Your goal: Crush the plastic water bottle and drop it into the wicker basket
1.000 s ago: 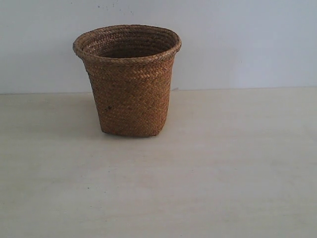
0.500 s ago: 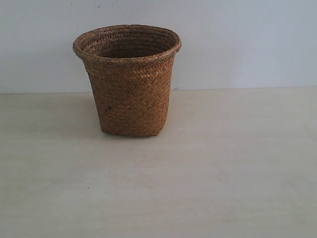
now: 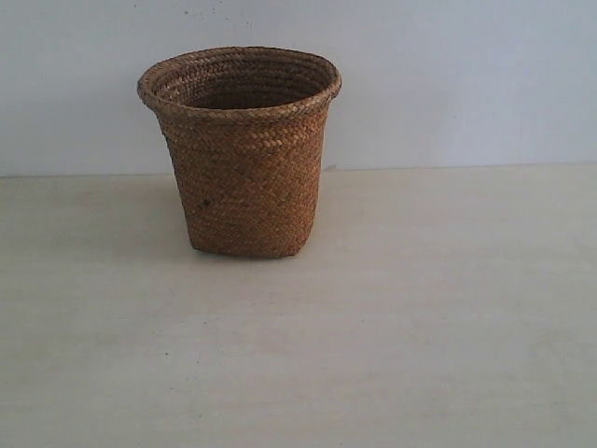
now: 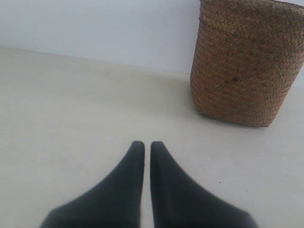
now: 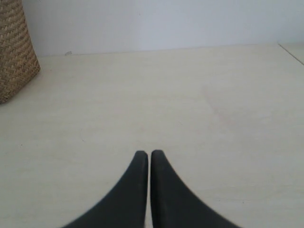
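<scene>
The brown wicker basket [image 3: 244,154] stands upright on the pale table, left of the middle in the exterior view, its dark inside showing past the braided rim. Its woven wall also fills a corner of the left wrist view as the basket [image 4: 244,61], and a strip of the basket [image 5: 14,52] shows in the right wrist view. The plastic water bottle is not visible in any view. My left gripper [image 4: 147,143] is shut with nothing between its black fingers, short of the basket. My right gripper [image 5: 149,152] is shut and empty over bare table. Neither gripper shows in the exterior view.
The pale wooden table [image 3: 420,308] runs back to a white wall [image 3: 448,75]. A table edge or seam [image 5: 290,51] shows far off in the right wrist view.
</scene>
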